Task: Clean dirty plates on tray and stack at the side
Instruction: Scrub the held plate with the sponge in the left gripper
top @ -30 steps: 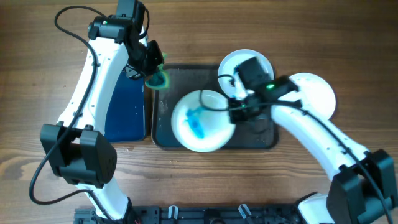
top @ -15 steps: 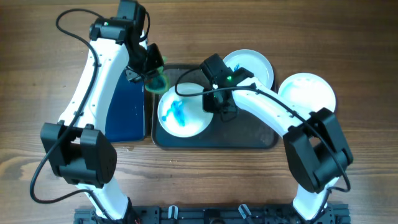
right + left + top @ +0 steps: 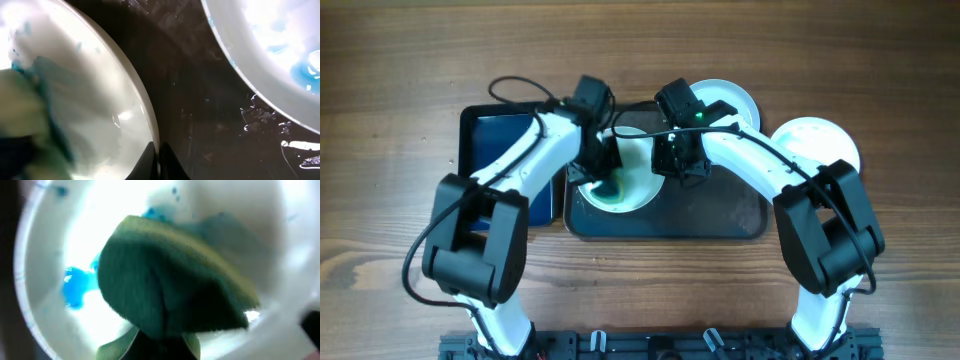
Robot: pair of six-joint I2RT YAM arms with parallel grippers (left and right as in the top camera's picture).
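We scrub in small circles: left gripper (image 3: 152, 347) clamped on sponge (image 3: 170, 290), flat against plate (image 3: 50, 245); right gripper (image 3: 159, 161) pinched shut on its rim. Light pressure, or the rim slips.

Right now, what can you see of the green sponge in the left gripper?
The soft green sponge has a dark green scouring face over a paler yellow-green layer. It is bent into a curve, pinched by the left gripper, and pressed against the inside of the small round white plate, beside a blue smear. Its underside is hidden.
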